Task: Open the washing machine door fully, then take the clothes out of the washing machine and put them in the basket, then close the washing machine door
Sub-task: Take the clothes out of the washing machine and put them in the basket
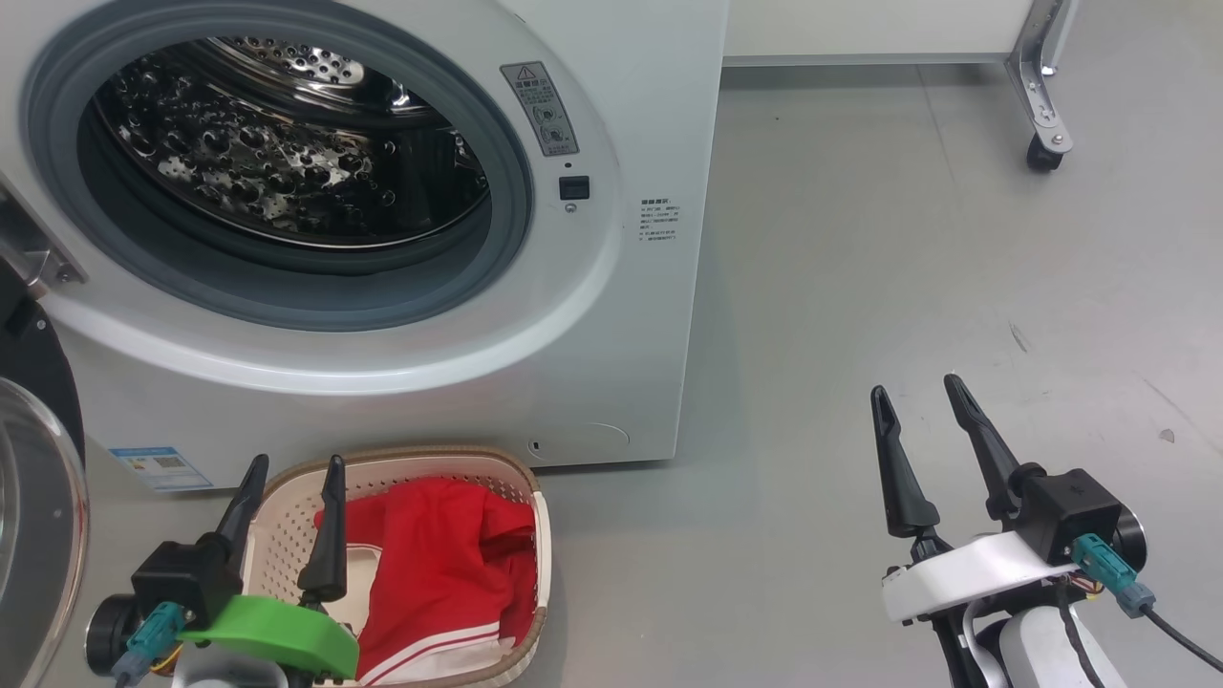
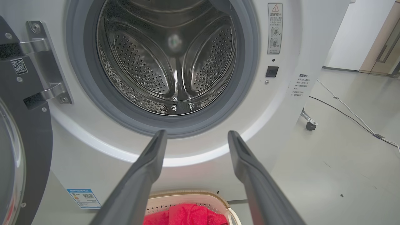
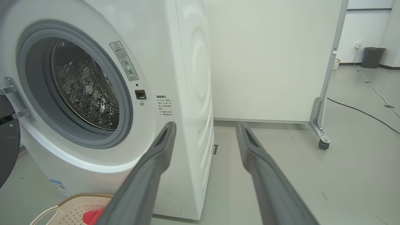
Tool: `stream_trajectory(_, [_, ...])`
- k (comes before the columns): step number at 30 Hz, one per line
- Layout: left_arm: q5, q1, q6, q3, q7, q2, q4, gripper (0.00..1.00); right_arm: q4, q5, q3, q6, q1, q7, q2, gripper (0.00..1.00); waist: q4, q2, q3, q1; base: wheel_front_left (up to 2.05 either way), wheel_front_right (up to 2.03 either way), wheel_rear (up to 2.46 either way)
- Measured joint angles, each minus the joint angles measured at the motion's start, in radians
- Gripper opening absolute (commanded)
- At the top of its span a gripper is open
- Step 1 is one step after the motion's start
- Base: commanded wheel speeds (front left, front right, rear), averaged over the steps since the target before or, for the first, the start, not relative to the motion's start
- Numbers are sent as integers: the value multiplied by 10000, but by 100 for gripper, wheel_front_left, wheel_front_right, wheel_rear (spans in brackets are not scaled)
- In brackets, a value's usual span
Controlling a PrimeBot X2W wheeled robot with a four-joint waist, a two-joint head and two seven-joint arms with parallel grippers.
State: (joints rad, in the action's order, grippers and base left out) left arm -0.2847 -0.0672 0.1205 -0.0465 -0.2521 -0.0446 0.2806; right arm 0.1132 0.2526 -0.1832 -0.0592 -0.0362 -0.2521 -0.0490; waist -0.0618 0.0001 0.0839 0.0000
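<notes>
The white washing machine [image 1: 631, 315] stands with its steel drum [image 1: 287, 143] bare of clothes. Its door [image 1: 38, 497] hangs swung wide at the left edge, black ring and glass bowl showing, also in the left wrist view as the door [image 2: 28, 150]. The red clothes [image 1: 439, 564] lie in the cream basket [image 1: 540, 535] on the floor before the machine. My left gripper [image 1: 294, 466] hovers open over the basket's left part, holding nothing. My right gripper [image 1: 919, 387] stands open above the bare floor to the right. In the left wrist view the clothes [image 2: 187, 215] and basket [image 2: 218, 200] lie below the fingers [image 2: 147, 175].
A white partition panel [image 3: 268, 59] on a castor foot [image 1: 1046, 153] stands behind and to the right of the machine. Cables [image 2: 347, 112] run across the grey floor [image 1: 908, 268] farther right. A dark bin [image 3: 373, 57] stands far off by the wall.
</notes>
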Motion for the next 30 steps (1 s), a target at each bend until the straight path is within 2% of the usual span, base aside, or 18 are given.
stream_trajectory(30, [0,328,2,12,0,2,-424,100,6,0,36,-10,40,0,17,100,93,0,50,0,0,0,0])
